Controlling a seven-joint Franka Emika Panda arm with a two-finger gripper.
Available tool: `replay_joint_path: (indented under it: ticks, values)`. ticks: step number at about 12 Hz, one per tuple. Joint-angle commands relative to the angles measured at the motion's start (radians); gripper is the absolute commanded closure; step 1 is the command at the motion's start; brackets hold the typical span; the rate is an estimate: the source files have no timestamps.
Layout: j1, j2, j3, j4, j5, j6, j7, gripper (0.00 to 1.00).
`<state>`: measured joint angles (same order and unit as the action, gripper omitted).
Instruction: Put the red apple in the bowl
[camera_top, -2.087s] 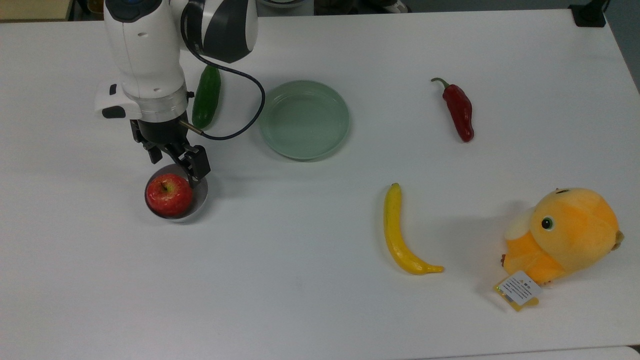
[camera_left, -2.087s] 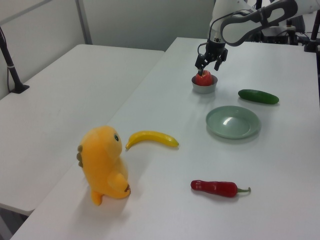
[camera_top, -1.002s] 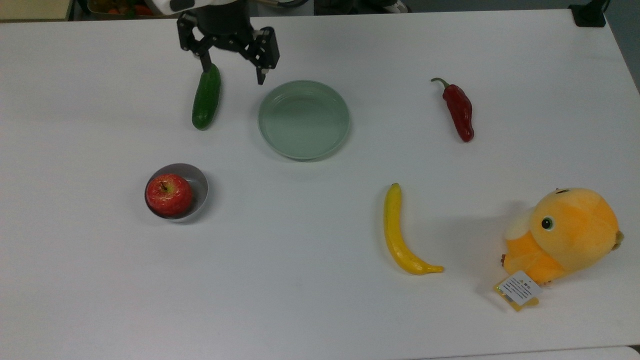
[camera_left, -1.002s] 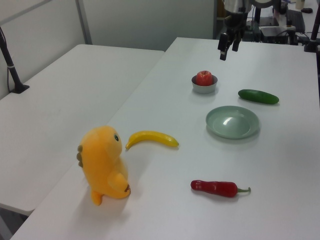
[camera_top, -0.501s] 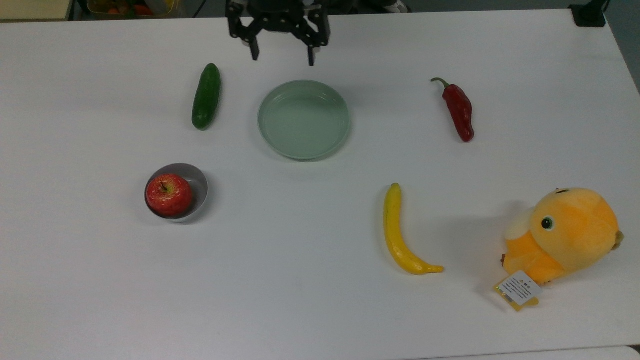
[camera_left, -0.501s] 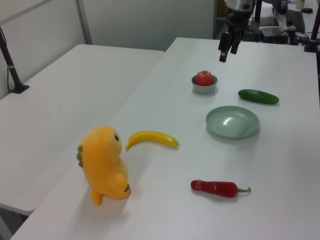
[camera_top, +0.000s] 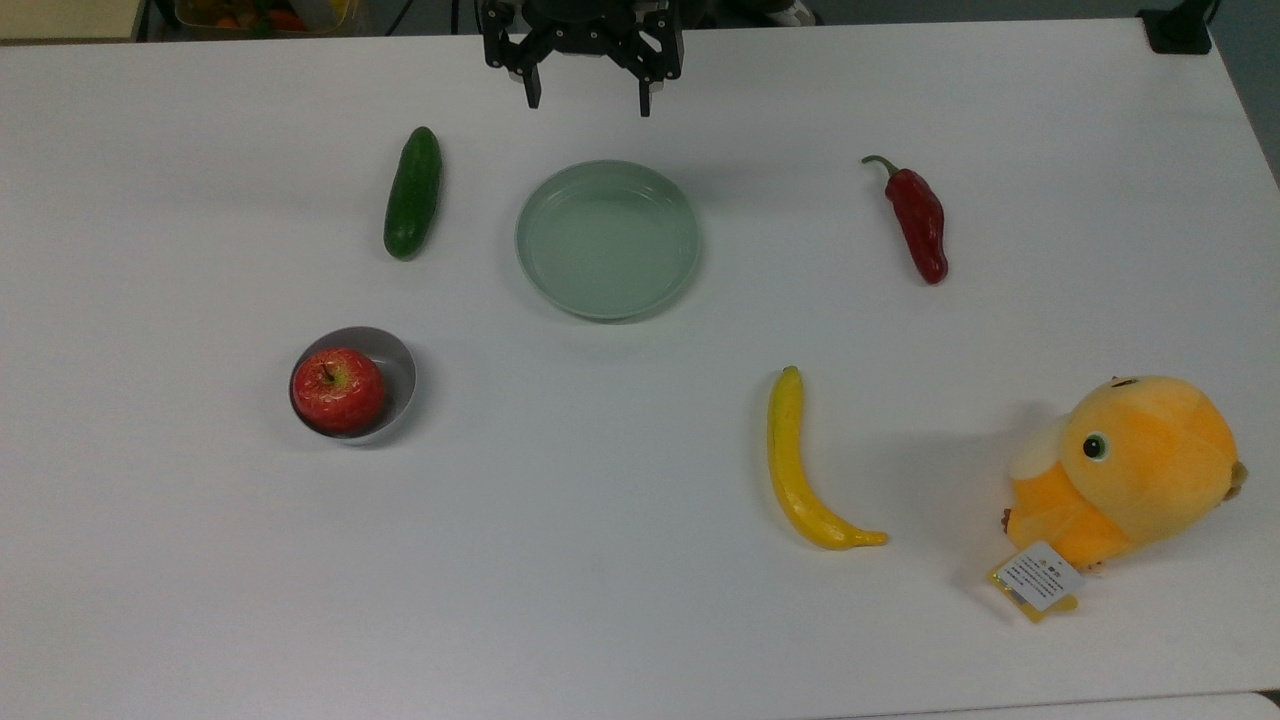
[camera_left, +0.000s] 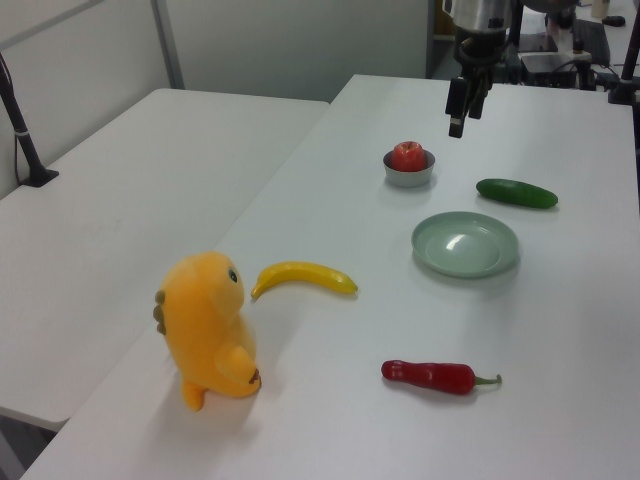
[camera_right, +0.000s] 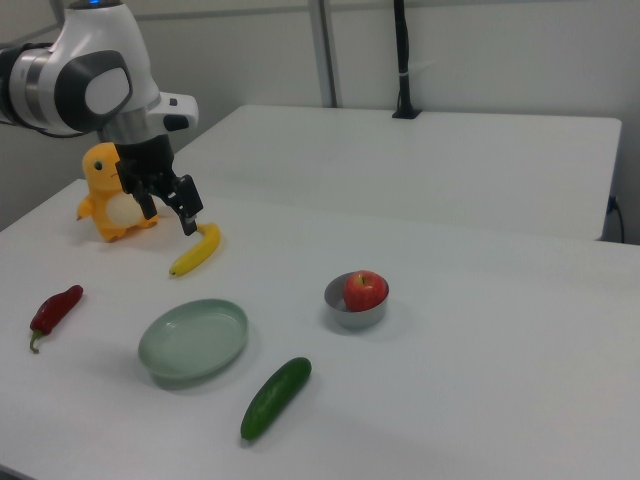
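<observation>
Red apple (camera_top: 338, 390) sits in grey bowl (camera_top: 399, 380), its lower part hidden. Hand (camera_top: 590, 100) empty, fingers apart; arm cropped in top view, visible in right view.

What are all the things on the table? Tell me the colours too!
red apple: one, red with yellowish speckles, sitting inside the bowl
bowl: one, grey, toward the top view's left
plate: one, pale green, nothing on it, near the top view's upper middle
cucumber: one, dark green, lying to the top view's left of the plate
chili pepper: one, dark red with a green stem, toward the top view's upper right
banana: one, yellow, lying below and right of the plate in the top view
plush toy: one, orange and yellow with a paper tag, at the top view's right
table: one, white, under everything
gripper: one, black, open, holding nothing, above the table's far edge beyond the plate
</observation>
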<state>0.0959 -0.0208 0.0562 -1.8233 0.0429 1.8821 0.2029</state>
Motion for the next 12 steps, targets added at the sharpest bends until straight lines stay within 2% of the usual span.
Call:
replay_joint_path:
  ticks: [1,5,9,12]
  values:
    - [-0.013,-0.042,0.004,-0.007,-0.008,-0.052,-0.019,0.00]
    - [-0.019,-0.051,0.004,-0.001,-0.049,-0.090,-0.020,0.00]
    - [-0.021,-0.048,0.004,-0.001,-0.057,-0.109,-0.030,0.00]
    - [-0.019,-0.048,0.004,-0.007,-0.080,-0.112,-0.100,0.00]
